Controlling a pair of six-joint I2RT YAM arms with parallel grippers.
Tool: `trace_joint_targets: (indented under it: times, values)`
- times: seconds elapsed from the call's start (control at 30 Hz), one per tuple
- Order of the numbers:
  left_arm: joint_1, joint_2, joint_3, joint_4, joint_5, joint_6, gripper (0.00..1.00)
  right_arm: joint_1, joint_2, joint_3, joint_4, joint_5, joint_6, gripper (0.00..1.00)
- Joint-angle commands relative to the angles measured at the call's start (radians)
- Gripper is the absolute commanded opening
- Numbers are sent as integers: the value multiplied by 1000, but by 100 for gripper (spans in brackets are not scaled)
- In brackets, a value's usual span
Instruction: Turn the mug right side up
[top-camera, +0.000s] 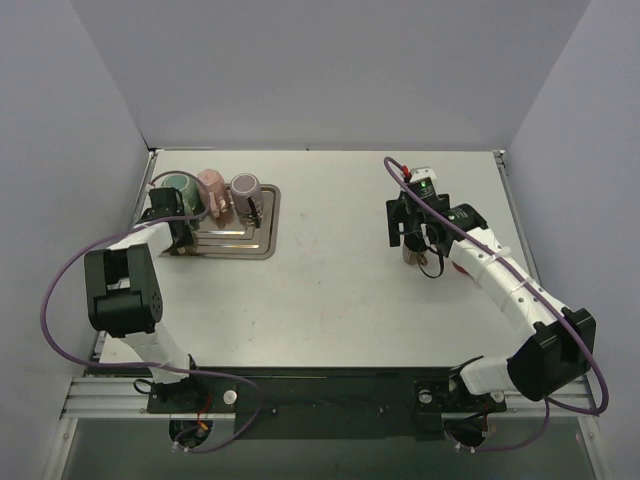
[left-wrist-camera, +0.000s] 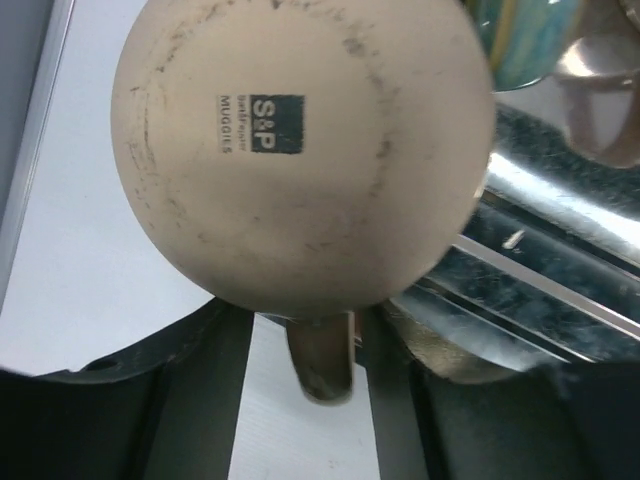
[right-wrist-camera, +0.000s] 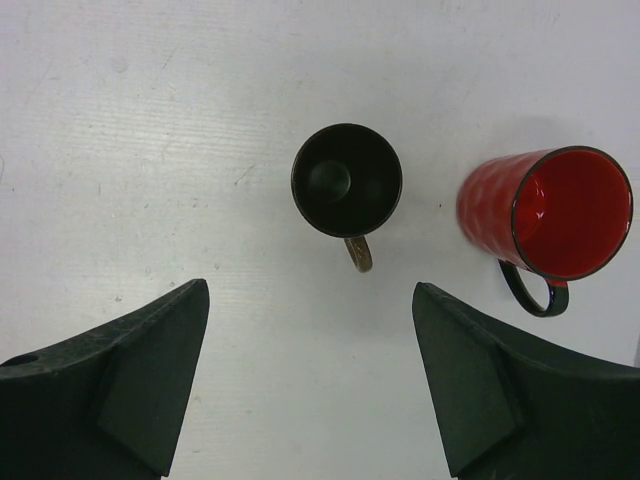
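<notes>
A beige mug (left-wrist-camera: 300, 150) stands upside down by the metal drying tray (left-wrist-camera: 560, 290), its base with an "S&P" stamp facing the left wrist camera. Its handle (left-wrist-camera: 322, 360) points toward the camera and lies between the fingers of my left gripper (left-wrist-camera: 310, 325). The jaws straddle the handle; the right finger is close against it and a gap shows on the left. In the top view the left gripper (top-camera: 165, 212) covers this mug at the tray's left edge. My right gripper (right-wrist-camera: 310, 290) is open and empty above the table at the right (top-camera: 410, 235).
The tray (top-camera: 262, 238) holds a green mug (top-camera: 180, 185), a pink mug (top-camera: 212, 188) and a grey-purple mug (top-camera: 245, 185). Below the right gripper stand an upright black mug (right-wrist-camera: 346, 180) and an upright red mug (right-wrist-camera: 560, 215). White walls enclose the table.
</notes>
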Motion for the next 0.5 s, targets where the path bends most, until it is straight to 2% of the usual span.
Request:
trace_joint_targets:
  times: [0.0, 0.07, 0.1, 0.13, 0.27, 0.33, 0.37, 0.47]
  values:
    - [31, 14, 18, 77, 18, 35, 51, 9, -52, -16, -31, 46, -26, 77]
    - [36, 17, 25, 67, 41, 52, 31, 9, -53, -20, -31, 59, -24, 77]
    - [36, 11, 31, 56, 44, 53, 12, 9, -54, -22, -34, 59, -24, 77]
    - [37, 4, 32, 38, 47, 52, 0, 11, -57, -17, -38, 56, -21, 77]
    - [60, -142, -14, 4, 99, 59, 0, 30, -83, -11, -55, 64, -21, 77]
    - [124, -242, -34, -28, 224, 67, 0, 43, -107, -3, -61, 56, -26, 77]
    - [135, -303, -32, -67, 310, 82, 0, 53, -118, 3, -60, 52, -24, 78]
    - [154, -384, 35, -186, 450, 105, 0, 96, -184, 13, -32, 9, 0, 78]
